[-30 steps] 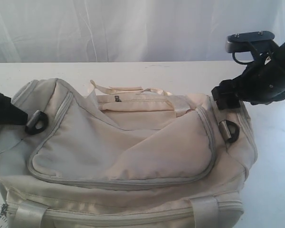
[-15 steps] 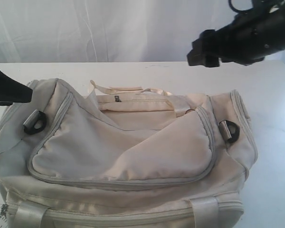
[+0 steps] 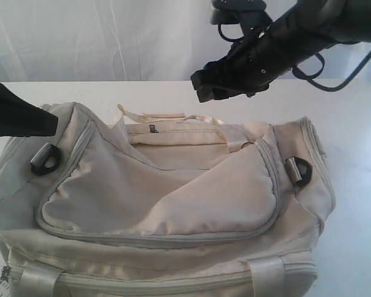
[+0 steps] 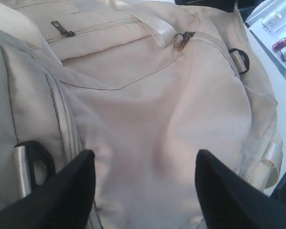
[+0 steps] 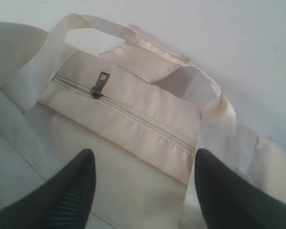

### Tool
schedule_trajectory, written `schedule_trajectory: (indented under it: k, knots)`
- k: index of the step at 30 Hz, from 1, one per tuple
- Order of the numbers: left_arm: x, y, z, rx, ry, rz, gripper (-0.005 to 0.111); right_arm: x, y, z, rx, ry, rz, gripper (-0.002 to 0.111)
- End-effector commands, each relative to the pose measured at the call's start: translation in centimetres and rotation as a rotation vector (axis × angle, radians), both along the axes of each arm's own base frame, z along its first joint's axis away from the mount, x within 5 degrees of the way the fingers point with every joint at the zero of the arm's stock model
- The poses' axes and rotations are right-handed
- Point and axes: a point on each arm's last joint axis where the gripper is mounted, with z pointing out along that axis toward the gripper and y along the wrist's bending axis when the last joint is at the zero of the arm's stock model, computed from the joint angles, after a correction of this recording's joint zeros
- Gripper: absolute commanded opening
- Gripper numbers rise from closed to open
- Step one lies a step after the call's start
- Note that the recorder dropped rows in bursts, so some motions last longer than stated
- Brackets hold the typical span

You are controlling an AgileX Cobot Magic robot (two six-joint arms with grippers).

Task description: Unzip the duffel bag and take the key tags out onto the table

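Bag (image 3: 173, 198) zipped shut. Left tool (image 4: 142, 164), right tool (image 5: 142, 164) wide apart, empty, over bag. Step: reach. Next: pinch zip pull (image 4: 179, 40).

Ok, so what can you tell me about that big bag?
The duffel bag is cream-beige fabric, soft and rumpled, lying on the white table. Grey zipper trim curves around its top flap, which looks zipped shut, with a ring pull at one end. A small zipped pocket sits by the pale webbing handles. Black D-rings hang at both ends.
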Motion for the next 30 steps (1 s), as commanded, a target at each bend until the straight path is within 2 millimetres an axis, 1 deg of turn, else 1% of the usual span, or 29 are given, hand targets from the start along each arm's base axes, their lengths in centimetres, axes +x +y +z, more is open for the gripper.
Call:
schedule_trajectory:
  k: [1, 3, 6, 11, 13, 15, 16, 18, 20, 23, 25, 30]
  knots:
    - [-0.3, -0.4, 0.4, -0.016, -0.014, -0.024, 0.064, 1.6, 0.3, -2.1, -0.035, 0.041, 0.008, 0.063]
    - [-0.3, -0.4, 0.4, -0.016, -0.015, -0.023, 0.064, 2.3, 0.4, -3.4, -0.061, 0.062, 0.014, 0.067]
    - [-0.3, -0.4, 0.4, -0.016, -0.015, -0.023, 0.064, 3.2, 0.6, -5.2, -0.068, 0.097, 0.009, 0.068]
    - [-0.3, -0.4, 0.4, -0.023, -0.016, -0.022, 0.064, 4.7, -0.2, -8.1, -0.110, 0.146, -0.146, 0.068]
    - [-0.3, -0.4, 0.5, -0.033, -0.017, -0.021, 0.064, 4.9, -0.4, -9.4, -0.148, 0.179, -0.171, 0.068]
    - [-0.3, -0.5, 0.6, -0.045, -0.016, -0.023, 0.064, 5.0, -0.5, -10.2, -0.161, 0.206, -0.171, 0.068]
    - [-0.3, -0.5, 0.6, -0.047, -0.016, -0.023, 0.064, 5.0, -0.5, -10.5, -0.163, 0.215, -0.170, 0.067]
    - [-0.3, -0.5, 0.6, -0.047, -0.018, -0.024, 0.064, 5.0, -0.5, -10.8, -0.165, 0.220, -0.170, 0.059]
    - [-0.3, -0.5, 0.6, -0.051, -0.018, -0.025, 0.064, 5.1, -0.4, -10.7, -0.164, 0.216, -0.170, 0.041]
    - [-0.3, -0.6, 0.6, -0.053, -0.018, -0.025, 0.064, 5.3, -0.4, -9.0, -0.150, 0.166, -0.171, 0.014]
    - [-0.3, -0.6, 0.6, -0.053, -0.018, -0.025, 0.064, 5.4, -0.4, -7.5, -0.133, 0.117, -0.174, 0.000]
    - [-0.3, -0.6, 0.6, -0.053, -0.018, -0.025, 0.064, 5.3, -0.4, -2.9, -0.090, -0.012, -0.183, 0.000]
